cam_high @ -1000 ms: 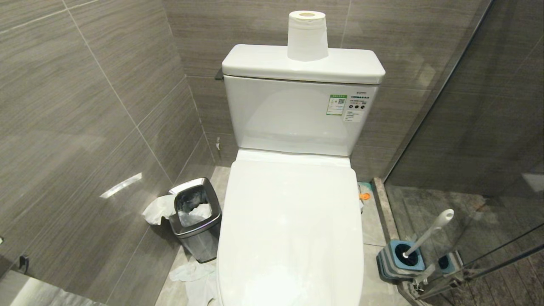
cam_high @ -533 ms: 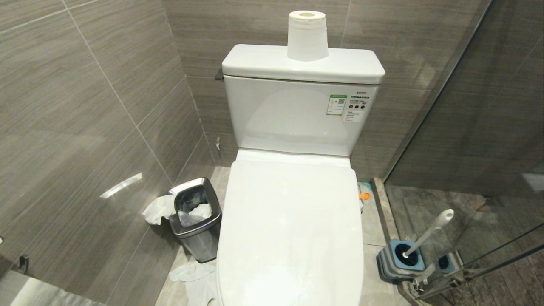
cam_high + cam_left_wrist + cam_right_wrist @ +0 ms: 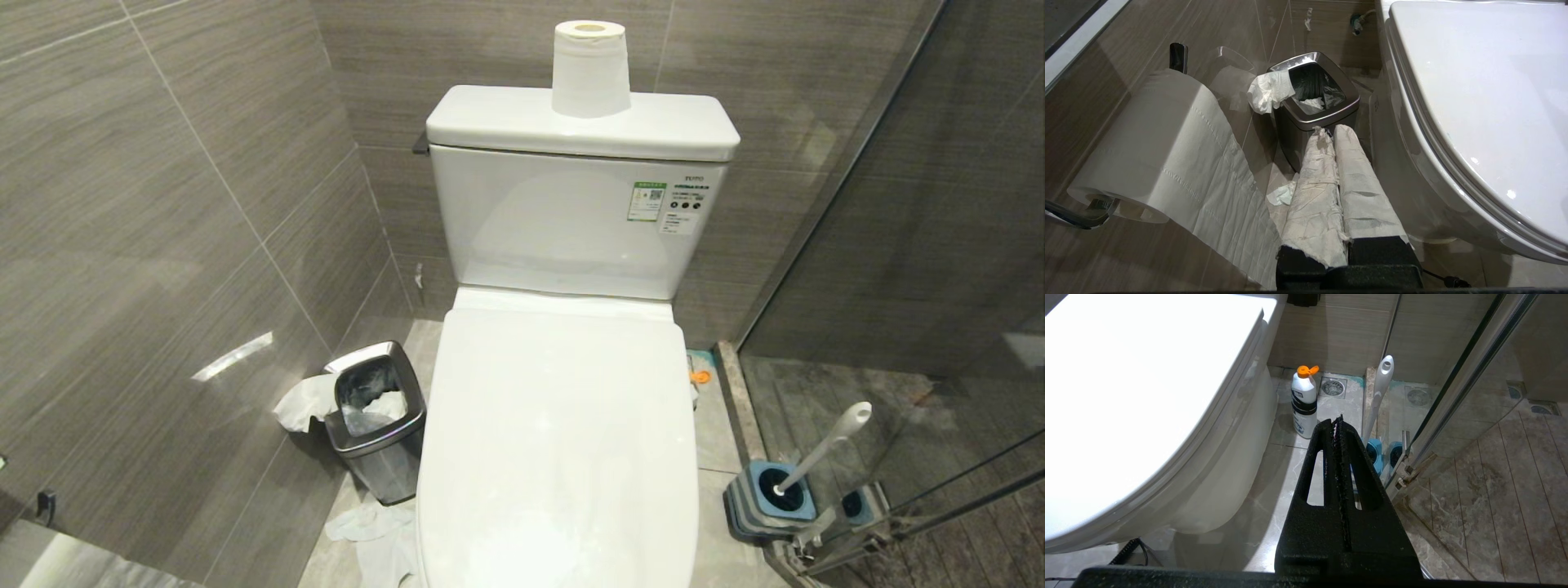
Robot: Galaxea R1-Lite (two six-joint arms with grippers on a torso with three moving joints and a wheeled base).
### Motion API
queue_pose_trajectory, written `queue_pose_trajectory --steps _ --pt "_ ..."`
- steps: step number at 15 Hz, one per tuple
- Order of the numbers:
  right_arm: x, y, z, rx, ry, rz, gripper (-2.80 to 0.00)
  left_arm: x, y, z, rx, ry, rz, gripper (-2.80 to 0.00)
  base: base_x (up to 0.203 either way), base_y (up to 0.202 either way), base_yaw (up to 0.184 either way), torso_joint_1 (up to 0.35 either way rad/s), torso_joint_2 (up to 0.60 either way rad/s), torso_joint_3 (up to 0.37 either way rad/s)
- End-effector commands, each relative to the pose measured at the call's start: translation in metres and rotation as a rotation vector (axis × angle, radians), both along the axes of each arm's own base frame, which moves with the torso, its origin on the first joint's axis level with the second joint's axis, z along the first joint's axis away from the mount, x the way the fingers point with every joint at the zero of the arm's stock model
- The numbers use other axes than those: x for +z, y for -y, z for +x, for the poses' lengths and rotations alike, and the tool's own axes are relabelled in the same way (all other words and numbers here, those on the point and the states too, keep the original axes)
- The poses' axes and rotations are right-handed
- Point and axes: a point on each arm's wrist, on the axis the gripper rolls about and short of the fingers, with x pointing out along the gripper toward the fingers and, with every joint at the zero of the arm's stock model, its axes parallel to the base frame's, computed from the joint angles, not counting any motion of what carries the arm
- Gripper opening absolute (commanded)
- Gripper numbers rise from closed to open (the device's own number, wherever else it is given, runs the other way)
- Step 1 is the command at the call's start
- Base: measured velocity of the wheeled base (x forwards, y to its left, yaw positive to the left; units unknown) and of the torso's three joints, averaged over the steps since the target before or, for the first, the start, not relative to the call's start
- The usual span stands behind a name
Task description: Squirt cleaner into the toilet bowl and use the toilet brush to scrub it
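Note:
The white toilet has its lid (image 3: 559, 441) down, so the inside of the toilet bowl is hidden; only its outer wall (image 3: 1224, 465) shows. The cleaner (image 3: 1304, 404), a white bottle with an orange cap, stands on the floor beside the toilet's right side. The toilet brush (image 3: 824, 447) leans in a blue-grey holder (image 3: 755, 502) at the glass partition, its white handle (image 3: 1380, 388) upright. My right gripper (image 3: 1338, 420) is shut and empty, low over the floor short of the bottle. My left gripper (image 3: 1327, 130), its fingers wrapped in white, is shut and empty beside the toilet's left side. Neither arm appears in the head view.
A steel waste bin (image 3: 377, 420) with tissue hanging out stands left of the toilet, with paper scraps (image 3: 375, 531) on the floor. A paper roll (image 3: 589, 69) sits on the tank; another (image 3: 1155, 139) hangs on the left wall. A glass shower partition (image 3: 898, 245) closes the right.

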Motion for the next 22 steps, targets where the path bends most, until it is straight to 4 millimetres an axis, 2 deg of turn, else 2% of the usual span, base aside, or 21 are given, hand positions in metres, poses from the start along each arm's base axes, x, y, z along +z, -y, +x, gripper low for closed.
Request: queue_pose_trajectory --steps 1,22 --pt "-0.0001 0.0000 0.0001 0.001 -0.001 0.000 -2.80 -0.0005 0.0000 0.0003 0.000 -0.004 0.000 -2.80 0.000 0.000 0.000 0.000 0.00 0.000" --pt "-0.0003 0.0000 0.0001 0.001 -0.002 0.000 -2.80 -0.0004 0.0000 0.0002 0.000 -0.003 0.000 -2.80 0.000 0.000 0.000 0.000 0.00 0.000"
